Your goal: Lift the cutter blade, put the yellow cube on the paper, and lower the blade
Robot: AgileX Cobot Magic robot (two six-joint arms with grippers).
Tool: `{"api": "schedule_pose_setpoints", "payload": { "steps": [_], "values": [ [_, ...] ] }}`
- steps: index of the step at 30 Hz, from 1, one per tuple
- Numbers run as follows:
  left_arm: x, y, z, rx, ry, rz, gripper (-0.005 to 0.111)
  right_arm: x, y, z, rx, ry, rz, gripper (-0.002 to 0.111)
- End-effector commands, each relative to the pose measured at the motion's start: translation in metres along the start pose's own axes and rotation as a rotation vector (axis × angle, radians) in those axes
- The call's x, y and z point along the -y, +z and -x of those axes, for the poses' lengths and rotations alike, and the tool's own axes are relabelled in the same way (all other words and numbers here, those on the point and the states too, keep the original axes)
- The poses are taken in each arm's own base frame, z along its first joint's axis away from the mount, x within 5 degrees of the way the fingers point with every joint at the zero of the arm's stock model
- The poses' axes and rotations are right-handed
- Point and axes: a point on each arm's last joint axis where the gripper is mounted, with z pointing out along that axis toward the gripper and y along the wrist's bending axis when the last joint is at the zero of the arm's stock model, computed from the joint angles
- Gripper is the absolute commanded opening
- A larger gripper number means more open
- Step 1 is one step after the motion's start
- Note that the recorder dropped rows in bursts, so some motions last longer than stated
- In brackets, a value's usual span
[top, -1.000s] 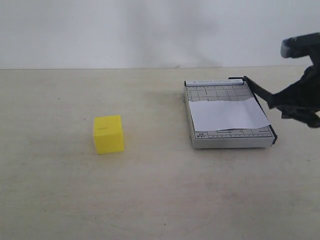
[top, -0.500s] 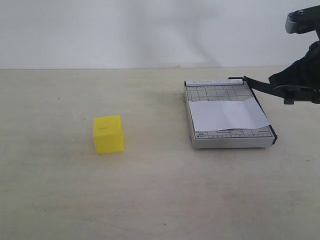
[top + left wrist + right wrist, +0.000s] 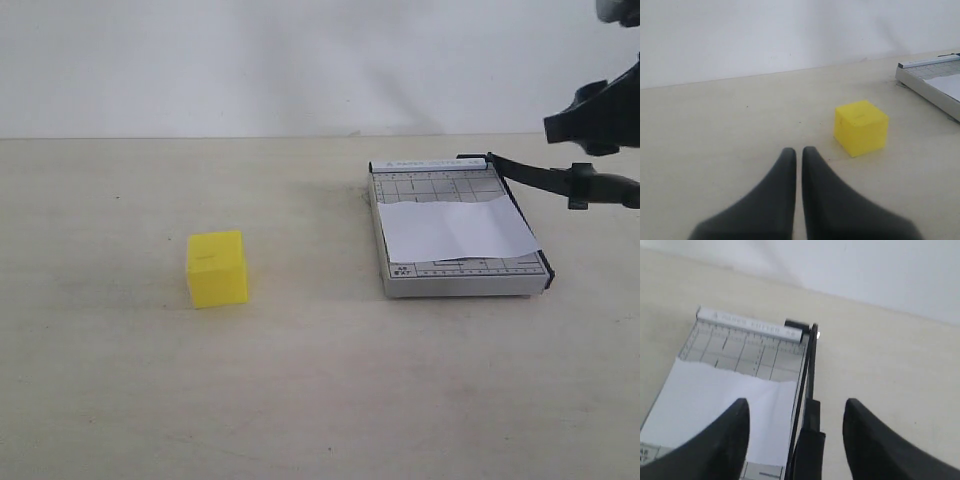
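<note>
Exterior view: yellow cube [image 3: 217, 267] left of table [image 3: 320, 400] centre, well apart from paper [image 3: 455, 228] on cutter base [image 3: 430, 185] near table's far edge; blade [image 3: 540, 178] partly raised; right gripper [image 3: 797, 405] spread clear above its handle; left gripper [image 3: 797, 152] pressed together. Risk: unsupported blade drops onto paper, blocking placement. Bare table between cube and cutter.

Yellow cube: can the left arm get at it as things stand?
Probably yes. The yellow cube stands on bare table ahead of the left gripper with nothing between them, and the paper cutter sits apart from it. The jaws are shut, so they must open first.
</note>
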Motion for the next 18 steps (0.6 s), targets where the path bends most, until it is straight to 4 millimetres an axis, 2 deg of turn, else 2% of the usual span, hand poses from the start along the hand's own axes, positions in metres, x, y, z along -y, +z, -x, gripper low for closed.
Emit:
{"api": "schedule_pose_setpoints", "payload": {
  "steps": [1,7,14,18],
  "values": [
    [0.0,0.0,0.0,0.004,0.006,-0.001,0.005,-0.001,-0.035,-0.008,0.17,0.031,-0.043,0.045],
    [0.0,0.0,0.0,0.004,0.006,-0.001,0.005,-0.007,-0.066,-0.047,0.187,0.038,-0.047,0.0],
    [0.0,0.0,0.0,0.004,0.006,-0.001,0.005,-0.012,-0.098,-0.096,0.326,0.099,-0.086,0.0],
    [0.0,0.0,0.0,0.004,0.006,-0.001,0.005,-0.013,-0.113,-0.099,0.4,0.112,-0.092,0.0]
  ]
}}
